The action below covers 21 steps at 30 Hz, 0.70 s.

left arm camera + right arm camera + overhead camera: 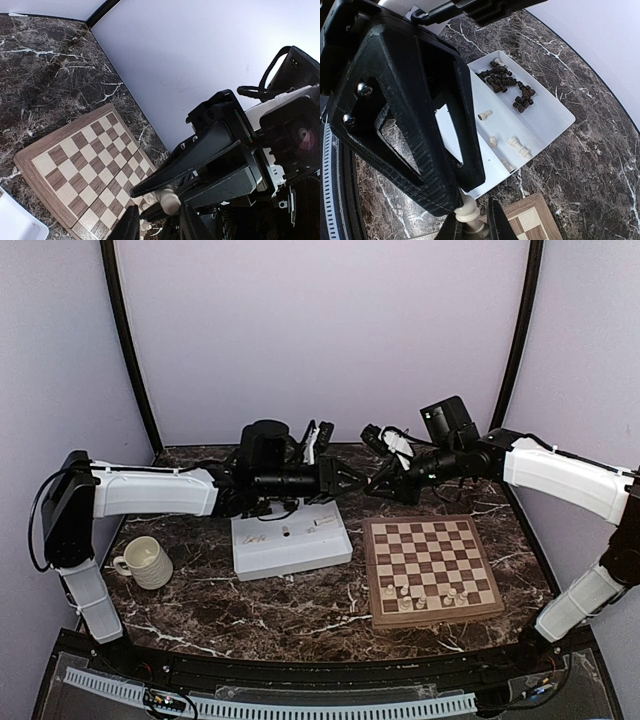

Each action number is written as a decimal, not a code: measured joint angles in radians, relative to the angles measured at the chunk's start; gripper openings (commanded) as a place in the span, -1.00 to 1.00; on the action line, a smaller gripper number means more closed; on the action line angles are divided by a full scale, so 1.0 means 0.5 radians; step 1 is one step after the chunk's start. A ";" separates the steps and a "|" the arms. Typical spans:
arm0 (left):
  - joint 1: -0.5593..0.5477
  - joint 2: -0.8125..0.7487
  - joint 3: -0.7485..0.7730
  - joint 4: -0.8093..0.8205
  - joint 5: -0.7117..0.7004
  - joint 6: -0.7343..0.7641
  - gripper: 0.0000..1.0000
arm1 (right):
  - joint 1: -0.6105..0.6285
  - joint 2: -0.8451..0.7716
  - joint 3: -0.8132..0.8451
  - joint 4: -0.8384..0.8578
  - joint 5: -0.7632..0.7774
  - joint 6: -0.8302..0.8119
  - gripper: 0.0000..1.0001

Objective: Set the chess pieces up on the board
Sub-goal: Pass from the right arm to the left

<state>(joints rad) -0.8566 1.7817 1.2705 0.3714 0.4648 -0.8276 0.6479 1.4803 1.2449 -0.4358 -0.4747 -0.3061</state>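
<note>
From the overhead view I see both arms reaching inward, and their tips meet in the air over the marble table (250,615), at about 12 o'clock from the gap between the tray and the board. The right gripper (472,222) is closed tight on a cream chess piece (466,212). In its wrist view the two fingers pinch the lower part of the piece, and the head of the piece stands up between them. The left gripper (159,225) comes from the opposite side and its jaws stand a little apart, one finger on each side of the same piece. The gap between them looks wider than the piece, and I cannot tell if either pad touches it. The board (372,575) lies flat at about 4 o'clock from the table centre, just beside the white tray (550,117), which is at its 9 o'clock. A small group of cream pieces (420,595) stands on the board's rows toward 6 o'clock, and the other squares are bare. In the tray, the dark pieces (502,82) lie in a heap toward one end, and a few loose cream pieces (517,145) lie scattered in the other part. A cream ribbed mug (148,562) sits well apart at 9 o'clock from the tray.
</note>
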 measured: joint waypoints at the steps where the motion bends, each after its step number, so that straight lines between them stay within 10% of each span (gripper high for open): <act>1: 0.000 0.009 0.008 0.003 0.005 -0.003 -0.42 | 0.000 -0.001 0.000 0.000 0.003 -0.006 -0.95; 16: 0.000 0.104 0.098 0.049 0.084 -0.042 -0.81 | 0.011 -0.002 0.000 -0.031 0.051 -0.046 -0.90; 21: 0.002 0.144 0.127 0.047 0.103 -0.027 -0.86 | 0.008 -0.006 0.000 -0.071 0.103 -0.065 -0.25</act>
<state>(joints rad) -0.8558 1.8538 1.3342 0.3946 0.5163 -0.8413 0.6521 1.4773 1.2449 -0.4713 -0.4232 -0.3386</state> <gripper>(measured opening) 0.110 0.203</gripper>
